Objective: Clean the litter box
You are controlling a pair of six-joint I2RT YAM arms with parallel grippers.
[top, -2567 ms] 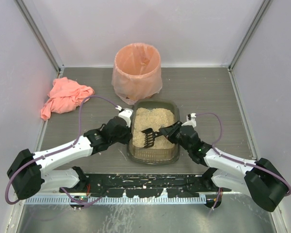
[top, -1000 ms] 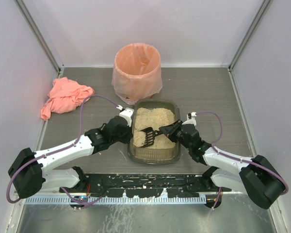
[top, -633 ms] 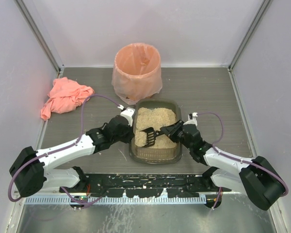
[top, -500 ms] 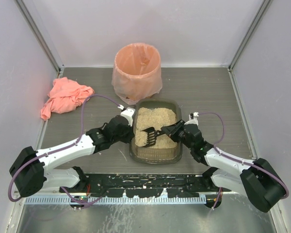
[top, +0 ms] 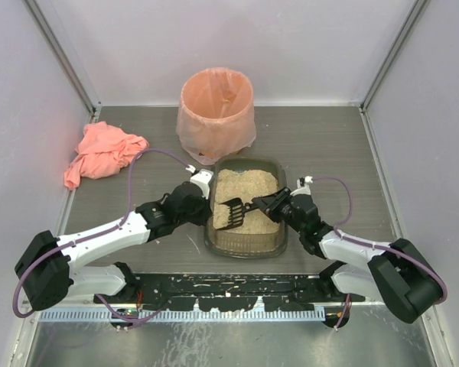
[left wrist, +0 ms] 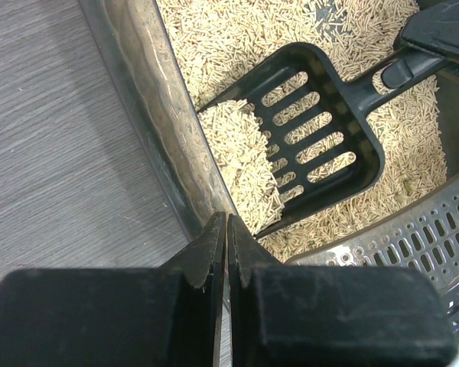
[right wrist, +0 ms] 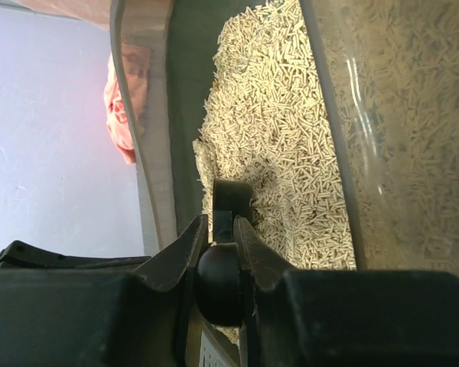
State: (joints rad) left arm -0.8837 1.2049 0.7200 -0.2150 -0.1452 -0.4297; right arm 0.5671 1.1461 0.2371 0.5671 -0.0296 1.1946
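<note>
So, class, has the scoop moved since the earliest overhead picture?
Yes. The scoop has slid slightly left, toward the left wall of the litter box, judged against the bin, which has stayed put.

Grey wood-grain tabletop [top: 321,145] within plain pale-lilac walls [top: 291,46] — metal corner posts [top: 394,53], soft even light.

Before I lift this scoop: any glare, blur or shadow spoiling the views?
Top external: even light, sharp, soft shadows only. Left wrist: black slotted plastic scoop crisp, no glare. Right wrist: glare streaks on the dark translucent plastic litter box wall; scoop handle slightly soft.
</note>
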